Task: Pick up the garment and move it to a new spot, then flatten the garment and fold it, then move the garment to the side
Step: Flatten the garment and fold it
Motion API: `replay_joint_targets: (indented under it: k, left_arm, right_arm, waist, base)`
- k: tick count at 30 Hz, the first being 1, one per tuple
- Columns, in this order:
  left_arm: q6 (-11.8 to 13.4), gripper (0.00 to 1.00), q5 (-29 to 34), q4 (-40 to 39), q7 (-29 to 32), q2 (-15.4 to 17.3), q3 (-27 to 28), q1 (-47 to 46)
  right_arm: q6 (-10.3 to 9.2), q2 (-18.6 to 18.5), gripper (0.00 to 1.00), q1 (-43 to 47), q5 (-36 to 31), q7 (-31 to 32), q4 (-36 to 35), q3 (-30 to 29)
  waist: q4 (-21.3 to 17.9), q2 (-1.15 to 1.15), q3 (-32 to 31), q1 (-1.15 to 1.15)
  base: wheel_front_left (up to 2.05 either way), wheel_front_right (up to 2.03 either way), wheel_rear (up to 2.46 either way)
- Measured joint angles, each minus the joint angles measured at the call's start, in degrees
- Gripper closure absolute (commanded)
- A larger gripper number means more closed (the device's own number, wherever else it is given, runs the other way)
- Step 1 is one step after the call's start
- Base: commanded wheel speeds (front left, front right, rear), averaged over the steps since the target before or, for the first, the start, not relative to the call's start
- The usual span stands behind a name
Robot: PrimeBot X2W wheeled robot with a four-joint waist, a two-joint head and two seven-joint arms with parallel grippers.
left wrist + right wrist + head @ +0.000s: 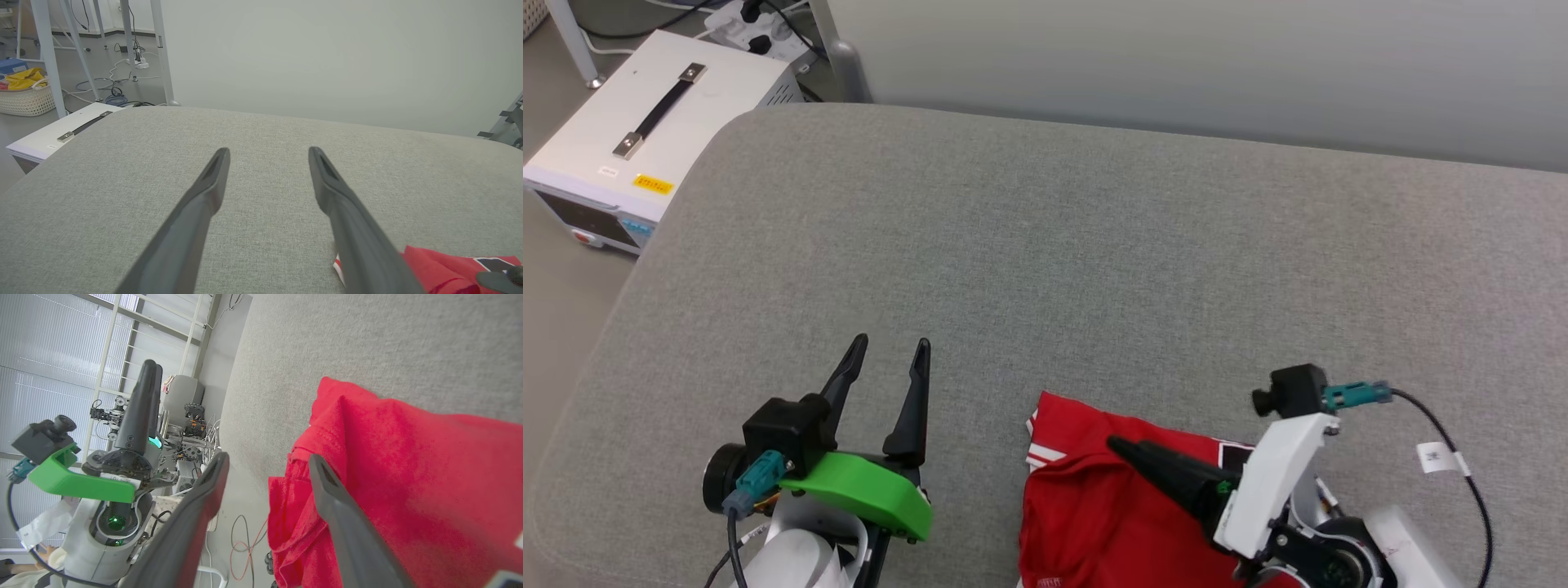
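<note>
The red garment (1094,506) lies roughly folded at the near edge of the grey cushioned surface (1045,245), with a white striped trim at its left edge and part of it hanging over the front. My right gripper (1119,445) is open and points left just above the cloth. In the right wrist view its fingers (267,459) stand apart, one over the red cloth (408,477) and one past its edge. My left gripper (890,347) is open over bare cushion, left of the garment. Between its fingers (268,151) there is nothing, and the garment's corner (441,265) shows at the lower right.
A white box with a black handle (645,122) stands on the floor off the cushion's far left corner. A pale wall panel (1176,57) runs behind the cushion. A basket with yellow cloth (24,94) and metal frame legs (47,57) stand farther left.
</note>
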Motion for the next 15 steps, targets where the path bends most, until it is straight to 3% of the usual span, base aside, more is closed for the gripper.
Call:
replay_joint_targets:
  k: [8, 15]
  left_arm:
    - [0.18, 0.00, 0.01, 0.07, -0.04, 0.04, 0.02, 1.27]
    - [1.58, 0.00, 0.43, -0.10, -0.05, 0.11, 1.15, 2.99]
  right_arm:
    - [0.00, -3.80, 0.00, 2.89, -18.60, -12.13, -3.01, -8.86]
    - [0.00, -1.90, 0.00, 7.38, -37.12, -21.36, -7.95, -23.19]
  waist:
    - [-2.21, 0.00, -2.42, 0.00]
    - [-4.65, 0.00, -3.93, 0.00]
  base:
    - [0.00, 0.00, 0.00]
    - [0.00, 0.00, 0.00]
